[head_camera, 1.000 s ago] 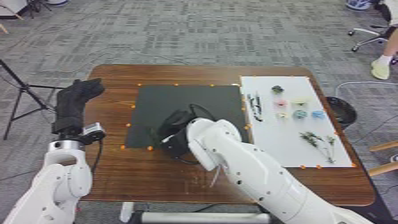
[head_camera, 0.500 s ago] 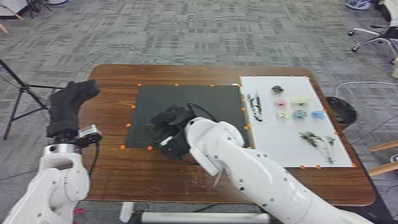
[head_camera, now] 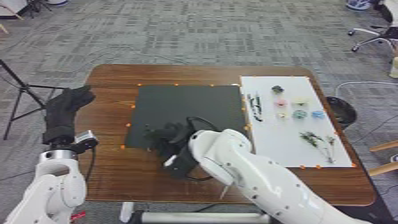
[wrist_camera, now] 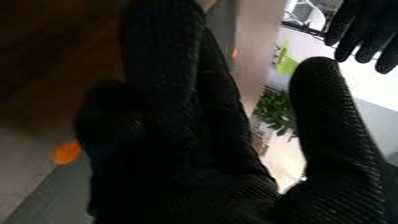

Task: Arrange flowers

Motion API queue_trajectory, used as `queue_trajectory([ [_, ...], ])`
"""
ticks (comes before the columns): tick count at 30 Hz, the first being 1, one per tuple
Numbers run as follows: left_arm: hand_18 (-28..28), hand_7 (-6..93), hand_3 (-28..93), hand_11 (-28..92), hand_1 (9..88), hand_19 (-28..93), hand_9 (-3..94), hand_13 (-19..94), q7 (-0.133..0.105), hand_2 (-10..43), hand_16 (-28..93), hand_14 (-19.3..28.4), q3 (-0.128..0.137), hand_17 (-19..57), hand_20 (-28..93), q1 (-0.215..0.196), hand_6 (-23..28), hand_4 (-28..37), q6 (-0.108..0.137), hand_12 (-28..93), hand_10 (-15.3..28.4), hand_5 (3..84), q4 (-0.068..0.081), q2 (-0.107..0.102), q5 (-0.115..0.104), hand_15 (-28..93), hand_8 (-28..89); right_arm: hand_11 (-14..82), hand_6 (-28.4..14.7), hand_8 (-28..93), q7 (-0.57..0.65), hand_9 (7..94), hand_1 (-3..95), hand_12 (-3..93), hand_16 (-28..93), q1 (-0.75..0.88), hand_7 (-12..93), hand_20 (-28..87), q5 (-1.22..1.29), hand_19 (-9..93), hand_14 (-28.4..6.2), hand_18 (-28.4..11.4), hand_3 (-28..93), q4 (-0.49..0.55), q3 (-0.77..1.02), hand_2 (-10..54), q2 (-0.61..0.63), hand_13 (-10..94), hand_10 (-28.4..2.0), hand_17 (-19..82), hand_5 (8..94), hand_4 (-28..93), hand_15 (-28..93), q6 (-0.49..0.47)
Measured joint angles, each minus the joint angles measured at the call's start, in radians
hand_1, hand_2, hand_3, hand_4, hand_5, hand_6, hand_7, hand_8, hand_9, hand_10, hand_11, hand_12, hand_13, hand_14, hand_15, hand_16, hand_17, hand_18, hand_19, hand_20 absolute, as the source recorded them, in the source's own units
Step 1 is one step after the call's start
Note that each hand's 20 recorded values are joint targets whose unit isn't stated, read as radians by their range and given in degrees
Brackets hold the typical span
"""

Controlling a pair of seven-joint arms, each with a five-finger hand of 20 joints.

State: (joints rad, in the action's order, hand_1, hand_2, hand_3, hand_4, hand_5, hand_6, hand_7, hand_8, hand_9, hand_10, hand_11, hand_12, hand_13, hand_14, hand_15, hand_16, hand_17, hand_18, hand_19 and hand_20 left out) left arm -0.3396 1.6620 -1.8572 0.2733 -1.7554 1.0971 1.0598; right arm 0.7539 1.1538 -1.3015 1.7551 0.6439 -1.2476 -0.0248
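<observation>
My R hand (head_camera: pixel 167 137)'s wide, thumb apart from fingers, at black mat (head_camera: pixel 191 105)'s near edge. Pink flower (head_camera: pixel 281 103) & leafy stems (head_camera: pixel 318 142) lie on white sheet (head_camera: pixel 275 150). Prob. pickup next: I'd go low, pinch one stem gently.

small round pieces (head_camera: pixel 299 114): six
leafy stems (head_camera: pixel 311 136): several, exact count unclear
slim tools (head_camera: pixel 256 108): more than one, too close together to count
white sheet (head_camera: pixel 275 154): one
black mat (head_camera: pixel 195 96): one
bench (head_camera: pixel 115 175): one
bin (head_camera: pixel 346 113): one
</observation>
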Motion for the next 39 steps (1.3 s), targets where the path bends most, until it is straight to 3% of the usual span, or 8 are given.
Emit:
queue_trajectory([
  [7, 11.8, 15.5, 67, 21, 17.4, 11, 55.9, 46, 0.004, 20.7, 2, 17.9, 0.025, 12.5, 23, -0.006, 2.5, -28.3, 0.008, 14, 15.3, 59.1, 0.020, 0.007, -0.001, 24, -7, 9.6, -7.4, -4, -0.011, 72.2, 28.5, 14.3, 33, 0.028, 12, 36, 0.007, 88, -7.5, -11.9, 50, 0.054, 0.016, 7.6, 0.048, 92, -19.4, 64, 68.3, -5, 40, 0.057],
  [15, 11.7, 15.4, 67, 21, 17.3, 11, 56.0, 46, 0.014, 21.6, 2, 17.9, 0.036, 12.5, 23, -0.015, 2.6, -28.3, 0.020, 14, 15.2, 59.4, 0.052, 0.014, -0.004, 24, -7, 8.8, -8.1, -5, -0.014, 70.1, 28.4, 13.9, 33, 0.024, 10, 35, -0.009, 88, -7.8, -11.8, 50, 0.035, 0.047, 7.8, 0.054, 92, -19.8, 63, 67.1, -5, 39, 0.072],
  [39, 11.6, 15.2, 67, 21, 17.1, 11, 55.5, 46, 0.019, 20.8, 2, 17.9, 0.013, 12.3, 23, -0.008, 2.8, -28.3, 0.014, 14, 15.2, 58.9, 0.048, 0.017, -0.004, 24, -7, 8.4, -9.0, -4, -0.003, 66.8, 28.6, 12.4, 33, 0.005, 8, 34, 0.015, 88, -8.3, -11.9, 47, -0.014, 0.017, 8.6, -0.010, 91, -20.4, 62, 64.8, -4, 39, 0.025],
])
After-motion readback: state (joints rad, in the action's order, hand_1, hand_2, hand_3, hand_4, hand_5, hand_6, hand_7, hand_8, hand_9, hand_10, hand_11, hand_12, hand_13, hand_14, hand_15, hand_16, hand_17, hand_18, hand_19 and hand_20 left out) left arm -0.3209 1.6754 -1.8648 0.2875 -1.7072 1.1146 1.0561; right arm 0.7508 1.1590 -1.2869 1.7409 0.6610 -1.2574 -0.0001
